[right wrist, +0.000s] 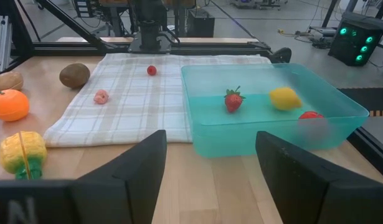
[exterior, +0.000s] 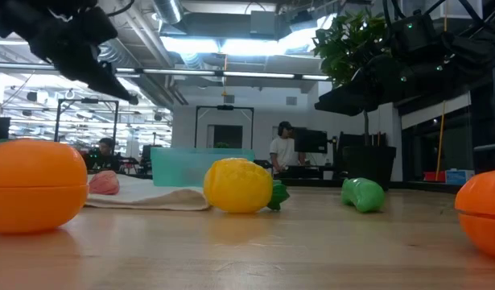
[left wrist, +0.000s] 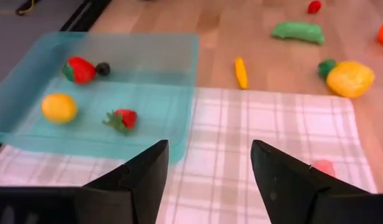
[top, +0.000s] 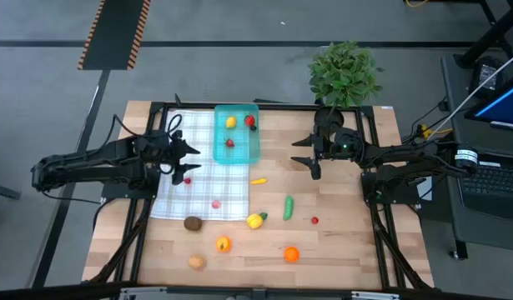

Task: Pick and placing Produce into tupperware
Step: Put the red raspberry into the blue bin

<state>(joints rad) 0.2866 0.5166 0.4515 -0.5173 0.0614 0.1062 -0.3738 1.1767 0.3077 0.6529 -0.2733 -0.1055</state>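
tupperware: the teal tupperware [top: 237, 133] sits at the far middle of the wooden tabletop [top: 339, 242], its left part lying over the white checked cloth [top: 202, 187].
inside it: a yellow lemon [top: 231, 122], a red piece with a dark bit [top: 249, 121] beside it, and a strawberry [top: 229, 142] nearer the front wall.
left pincer: the left pincer [top: 183, 162] hangs over the cloth just left of the tupperware, fingers apart with nothing between them; in its wrist view the two dark fingers [left wrist: 141, 177] frame bare cloth in front of the container wall.
right pincer: the right pincer [top: 310, 154] hovers above bare wood to the right of the tupperware, fingers apart and empty.
on the cloth: a small red piece [top: 187, 180] close by the left pincer, and a pink piece [top: 215, 203] nearer the front edge.
loose on the wood: a thin yellow piece [top: 258, 180] just off the cloth, a yellow piece with a green end [top: 255, 220], the green elongated piece [top: 288, 207], a tiny red piece [top: 314, 220], a brown round piece [top: 193, 222], an orange-yellow piece [top: 223, 244], a tan piece [top: 196, 262] and an orange [top: 291, 254].
behind the tabletop: a potted green plant [top: 345, 73] at the far right corner; in the low view, people stand in the room beyond.
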